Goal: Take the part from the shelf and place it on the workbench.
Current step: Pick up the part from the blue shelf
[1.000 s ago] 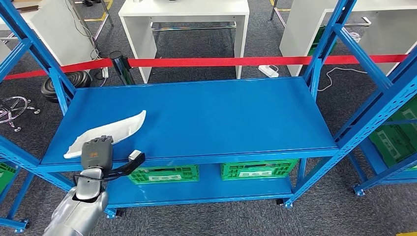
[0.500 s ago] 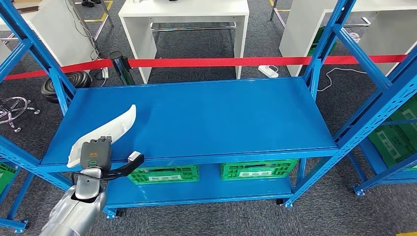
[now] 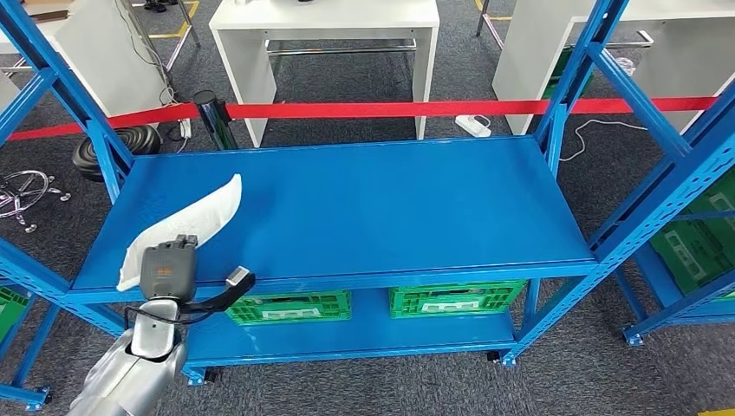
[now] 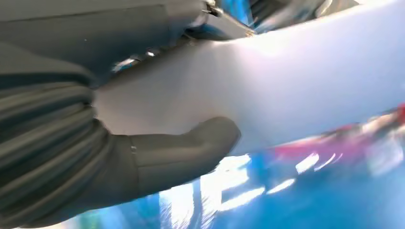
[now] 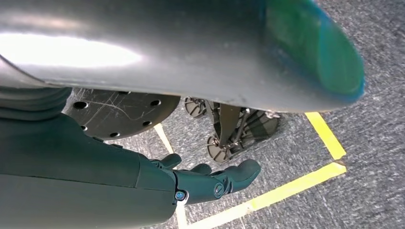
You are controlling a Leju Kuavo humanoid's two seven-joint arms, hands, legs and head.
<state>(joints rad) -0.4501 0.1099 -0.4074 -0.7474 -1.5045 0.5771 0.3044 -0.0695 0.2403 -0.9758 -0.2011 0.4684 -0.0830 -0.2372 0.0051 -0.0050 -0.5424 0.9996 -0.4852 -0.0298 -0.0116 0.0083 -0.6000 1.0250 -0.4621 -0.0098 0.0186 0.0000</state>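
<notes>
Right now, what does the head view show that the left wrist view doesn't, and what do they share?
The head view alone shows the whole blue shelf, two green crates on the lower level, the red barrier tape and a white table behind. The left wrist view alone shows the thumb pressed against the part's underside, though blurred. Both show the left hand holding the white part.
</notes>
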